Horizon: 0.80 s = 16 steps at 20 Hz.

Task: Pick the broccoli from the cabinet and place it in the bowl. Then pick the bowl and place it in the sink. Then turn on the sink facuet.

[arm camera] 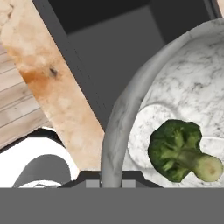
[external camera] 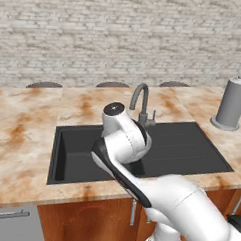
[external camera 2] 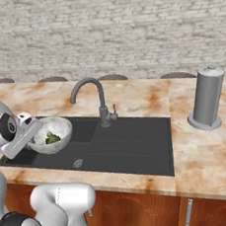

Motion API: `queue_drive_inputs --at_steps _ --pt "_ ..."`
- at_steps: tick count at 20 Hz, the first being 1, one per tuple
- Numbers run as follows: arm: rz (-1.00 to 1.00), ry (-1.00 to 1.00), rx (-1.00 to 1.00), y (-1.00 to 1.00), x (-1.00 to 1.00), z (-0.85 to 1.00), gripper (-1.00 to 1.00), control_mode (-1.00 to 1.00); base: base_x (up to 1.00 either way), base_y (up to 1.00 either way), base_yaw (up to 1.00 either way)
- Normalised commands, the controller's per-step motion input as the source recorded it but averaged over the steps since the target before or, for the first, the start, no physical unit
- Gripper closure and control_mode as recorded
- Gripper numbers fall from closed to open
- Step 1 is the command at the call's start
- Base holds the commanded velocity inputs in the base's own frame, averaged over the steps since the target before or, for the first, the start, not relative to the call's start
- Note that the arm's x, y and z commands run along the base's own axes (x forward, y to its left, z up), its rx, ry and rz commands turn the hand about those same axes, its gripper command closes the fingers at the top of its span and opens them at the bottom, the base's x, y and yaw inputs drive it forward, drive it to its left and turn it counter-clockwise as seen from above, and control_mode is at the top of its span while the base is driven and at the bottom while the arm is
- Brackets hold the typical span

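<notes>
- Broccoli sits inside the bowl in the right base view; bowl hangs over the sink's left end, gripper clamped on its rim; faucet just behind
- left base view: arm blocks the bowl; sink, faucet, grey cylinder on the counter
- hand view: broccoli on the bowl floor, stem pointing right; rim between the closed fingers

Rendered home kitchen, pretty clearly.

Black sink sunk into a marbled orange stone counter with a gooseneck faucet at its back edge, wooden cabinet fronts below, pale brick wall behind; probably chair backs past the far edge.
</notes>
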Motion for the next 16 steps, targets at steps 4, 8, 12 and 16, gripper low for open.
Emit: queue_drive_inputs --at_steps 4,8,12,16 --pt "0.00 0.00 0.00 0.03 0.58 -0.38 1.00 -1.00 0.00 0.00 0.00" --pt "0.00 0.00 0.05 0.12 0.38 -0.44 1.00 -1.00 0.00 0.00 0.00" --pt "-0.02 0.04 0.03 0.33 0.39 -0.49 1.00 -1.00 0.00 0.00 0.00" --pt "-0.06 0.03 0.03 0.25 0.33 -0.44 1.00 -1.00 0.00 0.00 0.00"
